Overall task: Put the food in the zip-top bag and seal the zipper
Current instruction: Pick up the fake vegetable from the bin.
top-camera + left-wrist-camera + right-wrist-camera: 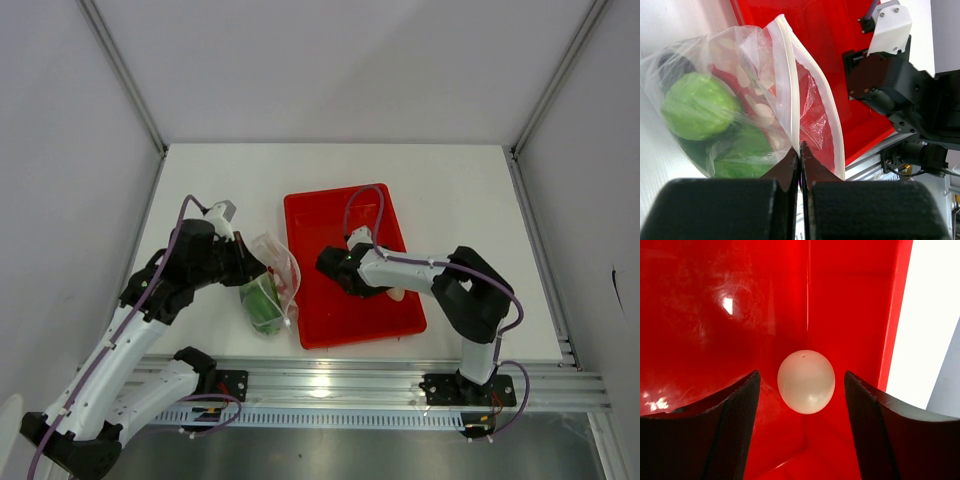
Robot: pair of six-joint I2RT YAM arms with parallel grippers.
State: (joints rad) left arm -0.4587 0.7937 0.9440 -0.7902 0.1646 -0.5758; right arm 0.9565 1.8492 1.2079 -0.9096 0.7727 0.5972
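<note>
The clear zip-top bag (pixel 268 290) lies left of the red tray, its mouth open toward the tray. Inside it, in the left wrist view, are a round green piece (pixel 697 105), more green food (pixel 740 150), a dark purple piece (pixel 675 65) and something red. My left gripper (pixel 250 265) is shut on the bag's mouth edge, pinching the pale zipper strip (pixel 790 90) between its fingertips (pixel 800 150). My right gripper (pixel 385 290) is open over the tray. The white egg-like piece (pixel 806 381) lies in the tray between its fingers, which do not touch it.
The red rectangular tray (pixel 330 215) stands mid-table and holds only the egg (pixel 398 293), near its front right corner. The right arm's wrist shows in the left wrist view (pixel 890 75). The aluminium rail (pixel 330 385) runs along the near edge.
</note>
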